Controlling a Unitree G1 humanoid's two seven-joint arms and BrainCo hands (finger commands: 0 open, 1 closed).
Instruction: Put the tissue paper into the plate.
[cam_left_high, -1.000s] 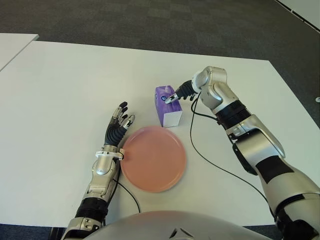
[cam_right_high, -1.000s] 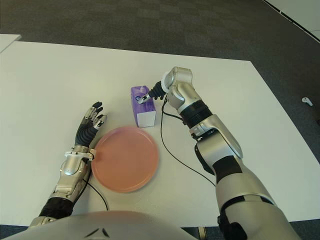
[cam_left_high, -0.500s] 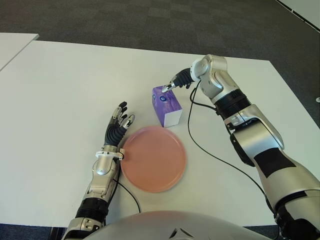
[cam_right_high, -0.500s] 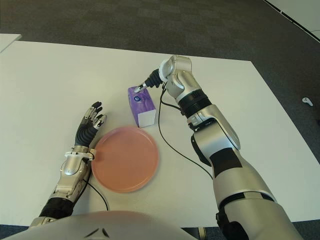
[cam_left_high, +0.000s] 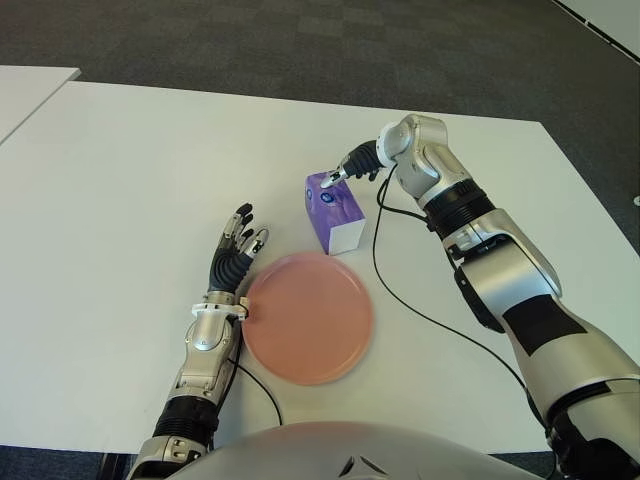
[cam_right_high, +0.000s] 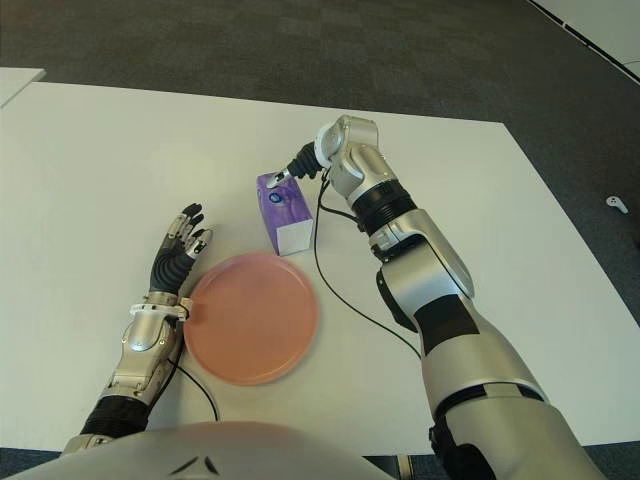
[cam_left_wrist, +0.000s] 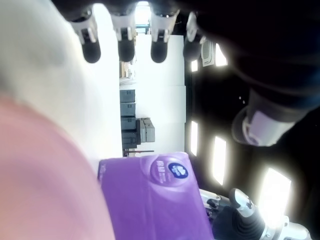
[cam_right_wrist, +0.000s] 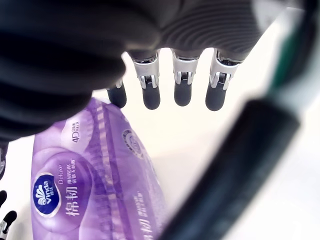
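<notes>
On the left, the left hand (cam_left_high: 233, 262) shows just beside the left rim of the pink plate (cam_left_high: 308, 316), palm toward the plate, its fingers (cam_left_wrist: 125, 47) straight and spread, holding nothing. In the left wrist view 4 fingertips point out over the white table (cam_left_high: 130, 190), with the plate's blurred pink edge close by and the purple pack farther off.

The plate lies flat on the table near the robot's body and has nothing in it.

Just beyond the plate's far right edge stands the tissue paper (cam_left_high: 334, 210), a purple soft pack with a round blue-and-white logo on its top face and a white end turned toward the plate. It sits on the table, apart from the plate's rim, not in the plate.

To the right, the right hand (cam_left_high: 352, 168) reaches in from the right arm (cam_left_high: 500, 270) and shows at the pack's far upper corner. Its fingertips (cam_right_wrist: 182, 95) extend loosely side by side, 4 of them visible in the right wrist view, hovering over the table just past the pack's edge; they are not closed around the pack. Whether one fingertip touches the corner cannot be told. A black cable (cam_left_high: 420, 315) trails from the right arm across the table.
</notes>
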